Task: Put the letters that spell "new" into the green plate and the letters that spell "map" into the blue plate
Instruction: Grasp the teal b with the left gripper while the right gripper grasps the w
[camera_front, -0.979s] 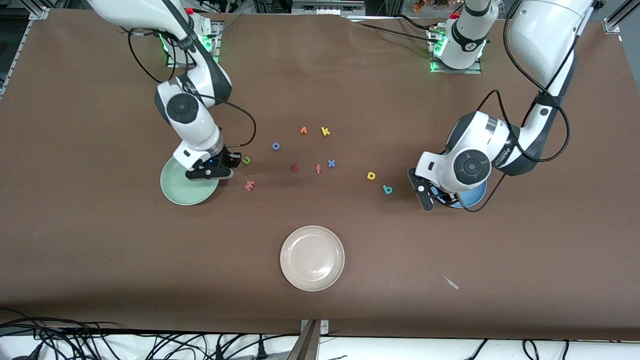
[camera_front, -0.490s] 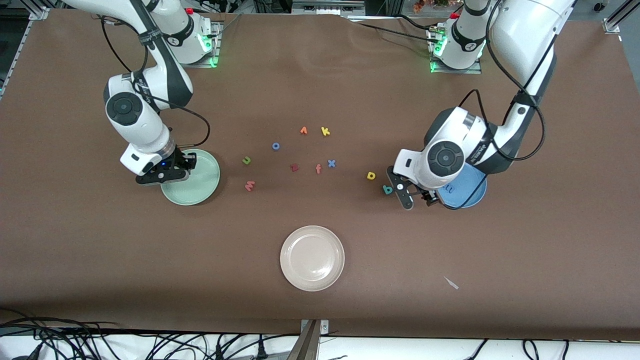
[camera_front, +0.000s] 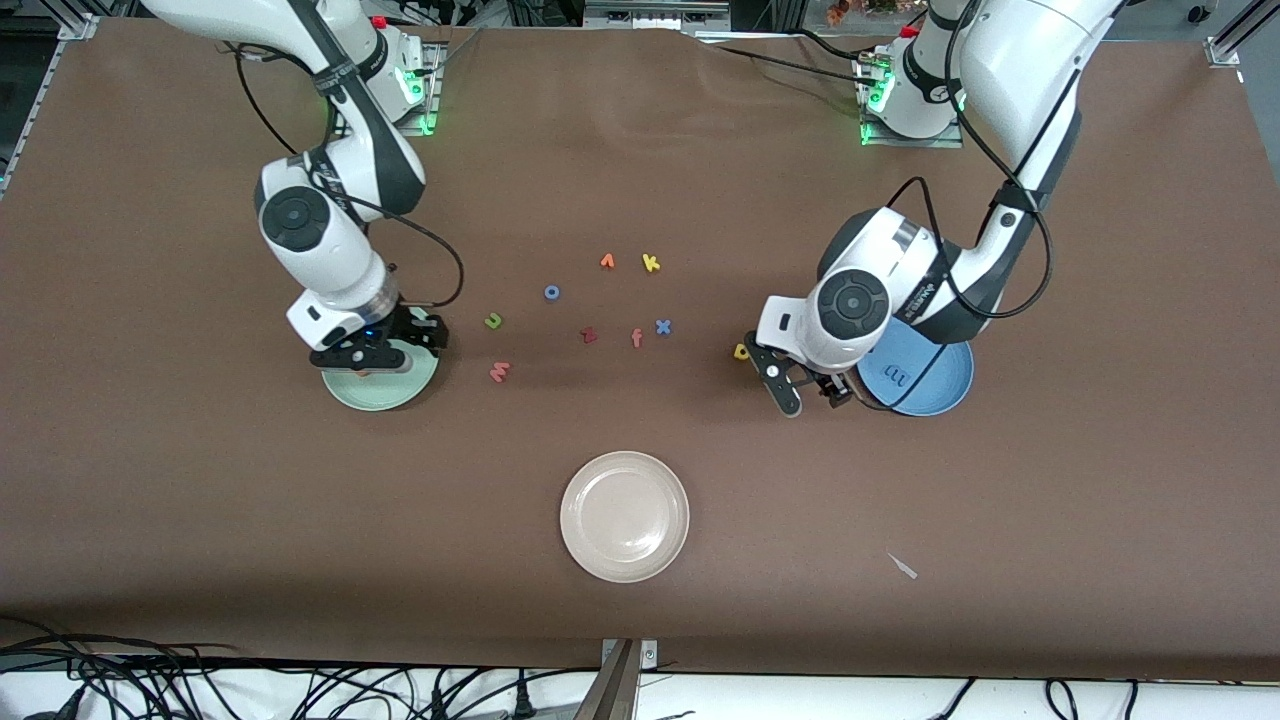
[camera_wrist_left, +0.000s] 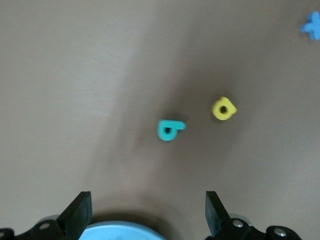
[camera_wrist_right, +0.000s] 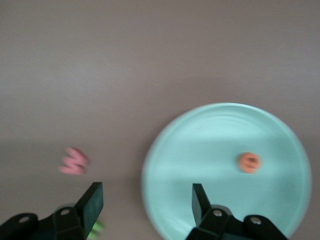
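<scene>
Left hand (camera_wrist_left: 145, 215) open over table; teal p (camera_wrist_left: 170, 130) beside yellow a (camera_wrist_left: 223, 108); blue plate (camera_wrist_left: 117, 231) edge below.

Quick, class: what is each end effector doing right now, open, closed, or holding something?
Left end effector: open, empty, above the teal p.
Right end effector: open, empty, over the green plate's edge.

Robotics lab, alu-frame rig (camera_front: 60, 25), two bolted arm bases (camera_front: 910, 105), loose cables (camera_front: 200, 680) at table (camera_front: 200, 520) edge
</scene>
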